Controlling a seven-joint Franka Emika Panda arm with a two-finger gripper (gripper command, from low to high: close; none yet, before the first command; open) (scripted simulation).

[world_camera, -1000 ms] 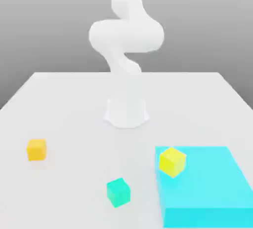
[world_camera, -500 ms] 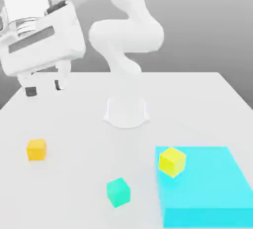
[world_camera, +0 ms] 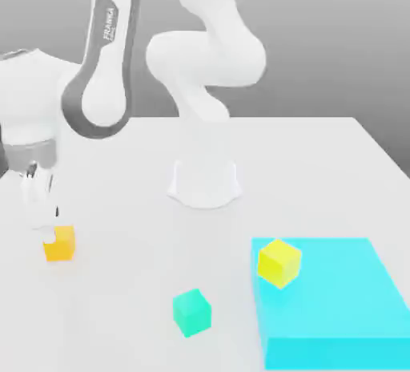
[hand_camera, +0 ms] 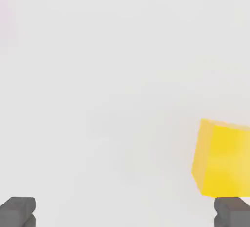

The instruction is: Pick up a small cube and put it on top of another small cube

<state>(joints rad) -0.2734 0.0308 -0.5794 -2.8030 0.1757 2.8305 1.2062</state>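
The small orange-yellow cube [world_camera: 59, 244] rests on the white table near the exterior view's left edge. My gripper [world_camera: 44, 220] hangs low just above and slightly left of it, fingers pointing down. In the hand view the gripper [hand_camera: 124, 214] is open, its two dark fingertips [hand_camera: 17, 212] far apart, and the cube [hand_camera: 222, 160] lies off-centre close to one fingertip, with nothing between the fingers. A teal-green cube [world_camera: 192, 312] sits on the table toward the front middle. A lemon-yellow cube [world_camera: 279, 262] stands on the corner of a cyan block.
The flat cyan block [world_camera: 336, 314] fills the front of the exterior view's right. The arm's white base [world_camera: 205, 182] stands at the table's middle back. The table [world_camera: 128, 282] has bare surface between the cubes.
The hand has come down from high at the exterior view's upper left to just above the table beside the orange-yellow cube. The jaws stayed open. No cube has moved.
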